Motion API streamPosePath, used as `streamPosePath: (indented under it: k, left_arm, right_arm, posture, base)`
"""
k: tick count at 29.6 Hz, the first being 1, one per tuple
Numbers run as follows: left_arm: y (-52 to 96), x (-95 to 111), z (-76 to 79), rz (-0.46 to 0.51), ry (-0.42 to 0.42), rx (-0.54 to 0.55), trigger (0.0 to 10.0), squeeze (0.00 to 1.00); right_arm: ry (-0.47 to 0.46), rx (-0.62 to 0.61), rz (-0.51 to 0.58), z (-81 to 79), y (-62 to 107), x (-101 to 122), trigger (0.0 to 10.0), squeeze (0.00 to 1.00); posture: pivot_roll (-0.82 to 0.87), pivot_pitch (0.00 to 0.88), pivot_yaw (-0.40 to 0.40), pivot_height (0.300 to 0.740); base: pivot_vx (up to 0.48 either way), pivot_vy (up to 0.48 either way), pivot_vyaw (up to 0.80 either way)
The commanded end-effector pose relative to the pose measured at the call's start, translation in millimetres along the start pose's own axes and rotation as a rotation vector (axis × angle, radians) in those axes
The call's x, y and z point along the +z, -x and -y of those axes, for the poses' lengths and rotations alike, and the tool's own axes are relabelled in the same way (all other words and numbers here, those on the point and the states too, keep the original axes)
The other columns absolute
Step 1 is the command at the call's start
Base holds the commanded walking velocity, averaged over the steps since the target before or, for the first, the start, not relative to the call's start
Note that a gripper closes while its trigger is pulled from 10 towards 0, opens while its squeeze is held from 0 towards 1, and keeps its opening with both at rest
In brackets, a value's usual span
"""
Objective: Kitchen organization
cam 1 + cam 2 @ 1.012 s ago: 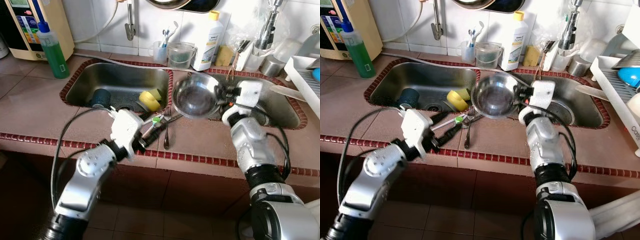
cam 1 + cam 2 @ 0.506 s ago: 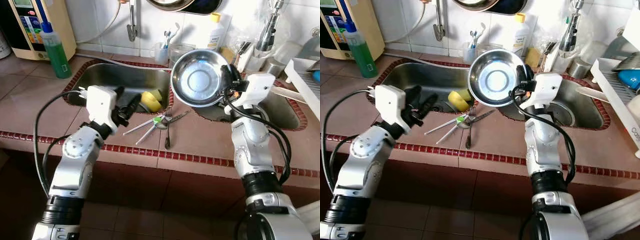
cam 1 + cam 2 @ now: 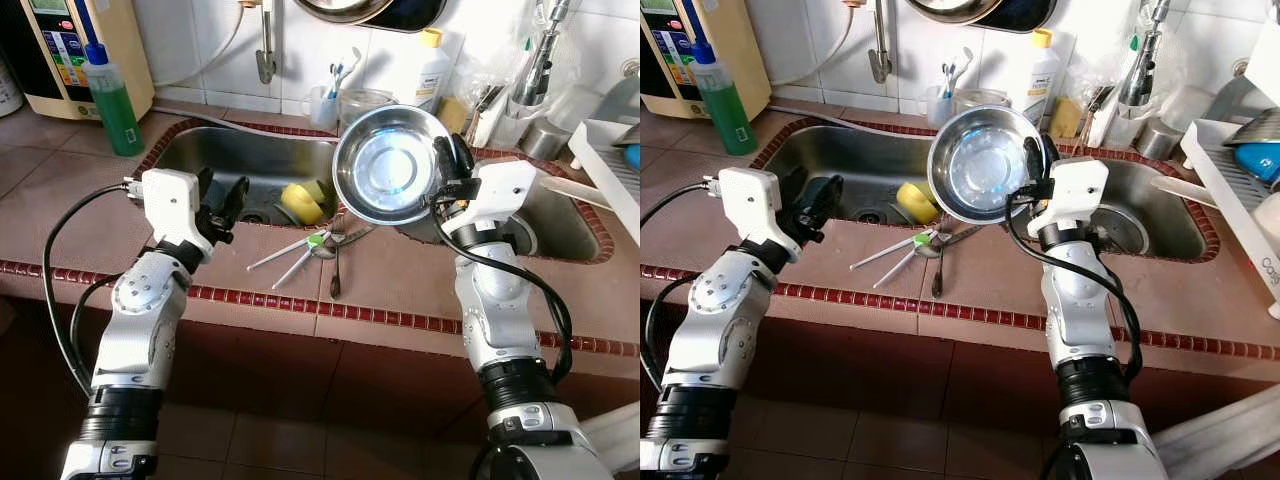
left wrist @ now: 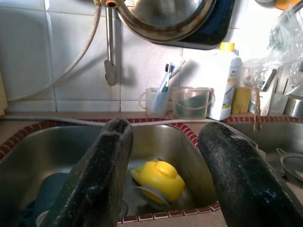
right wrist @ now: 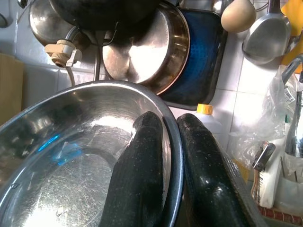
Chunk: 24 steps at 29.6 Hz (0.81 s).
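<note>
Above the divider between the two sink basins, the right pincer (image 3: 1032,172) pinches the rim of a steel bowl (image 3: 980,178), one finger inside the wall and one outside, as the right wrist view shows. The bowl is held up off the desk (image 3: 400,285), tipped so that its hollow faces the camera. It looks thin, stiff and light, so weight is probably no worry, but polished metal is slick and a rim hold on one edge leaves the rest free to swing; any wetness would likely make it slide. A firm bite well down the wall, not just on the lip, seems the safer hold, and it should be carried without sharp turns.

The left pincer (image 3: 222,205) hovers with its fingers spread and nothing between them, over the near edge of the left basin (image 3: 200,160), where a yellow cup or small bowl lies. Loose cutlery (image 3: 320,245) rests on the desk between the two arms, thin and flat, probably awkward to lift from the tiles. A green bottle (image 3: 112,100) stands well apart at the far left.
</note>
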<state>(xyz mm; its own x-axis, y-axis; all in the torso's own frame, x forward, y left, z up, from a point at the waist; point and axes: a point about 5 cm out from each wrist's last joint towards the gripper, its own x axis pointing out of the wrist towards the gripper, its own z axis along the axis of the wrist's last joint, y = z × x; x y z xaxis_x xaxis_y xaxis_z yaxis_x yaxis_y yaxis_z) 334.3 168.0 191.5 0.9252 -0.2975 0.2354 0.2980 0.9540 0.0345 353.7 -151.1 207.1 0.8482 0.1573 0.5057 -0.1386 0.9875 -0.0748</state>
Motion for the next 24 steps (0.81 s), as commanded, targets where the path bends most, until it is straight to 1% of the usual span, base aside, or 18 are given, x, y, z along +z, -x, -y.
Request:
streamPosePath:
  k: [1,7,14,24]
  left_arm:
    - [-5.0,2.5,3.0,-0.001,0.005,-0.016,10.0,0.00]
    - [-4.9,1.0,4.3,-0.011,-0.009,-0.031,10.0,0.00]
    - [-4.8,-0.2,4.4,-0.022,-0.019,-0.042,10.0,0.00]
    - [-5.8,1.2,7.1,-0.016,-0.026,-0.058,10.0,0.00]
  right_arm:
    - [0.017,-0.008,0.043,1.8,-0.3,7.9,10.0,0.00]
    - [0.023,0.002,0.040,-1.0,0.7,7.1,10.0,0.00]
    - [0.029,0.004,0.037,-0.7,0.8,6.9,10.0,0.00]
    - [0.027,0.010,0.035,-1.6,0.6,7.2,10.0,0.00]
  posture:
    - [-0.04,0.000,-0.058,0.740]
    - [-0.05,0.000,-0.060,0.740]
    - [-0.05,0.000,-0.058,0.740]
    - [-0.05,0.000,-0.058,0.740]
  base:
    - [0.000,0.000,0.00]
    - [0.000,0.000,0.00]
    - [0.267,0.000,0.00]
    - [0.327,0.000,0.00]
